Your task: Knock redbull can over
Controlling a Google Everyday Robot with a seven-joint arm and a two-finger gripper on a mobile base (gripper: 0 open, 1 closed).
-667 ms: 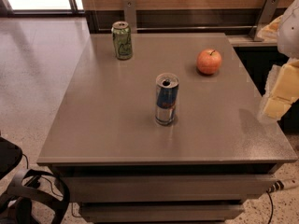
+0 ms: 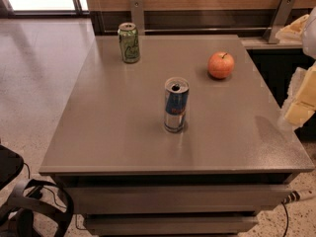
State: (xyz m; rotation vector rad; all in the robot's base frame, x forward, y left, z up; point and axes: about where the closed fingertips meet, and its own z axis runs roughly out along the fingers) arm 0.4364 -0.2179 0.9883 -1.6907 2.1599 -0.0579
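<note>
The redbull can (image 2: 176,105) stands upright near the middle of the grey table (image 2: 113,132). It is slim, blue and silver, with an opened silver top. My gripper (image 2: 301,100) shows as cream-coloured parts at the right edge of the view, level with the table's right side. It is well to the right of the can and not touching it.
A green can (image 2: 129,43) stands upright at the table's far left. A red apple (image 2: 220,65) lies at the far right, behind the redbull can. A wooden wall with metal brackets (image 2: 137,14) runs behind the table. Parts of a black chair show at the lower left.
</note>
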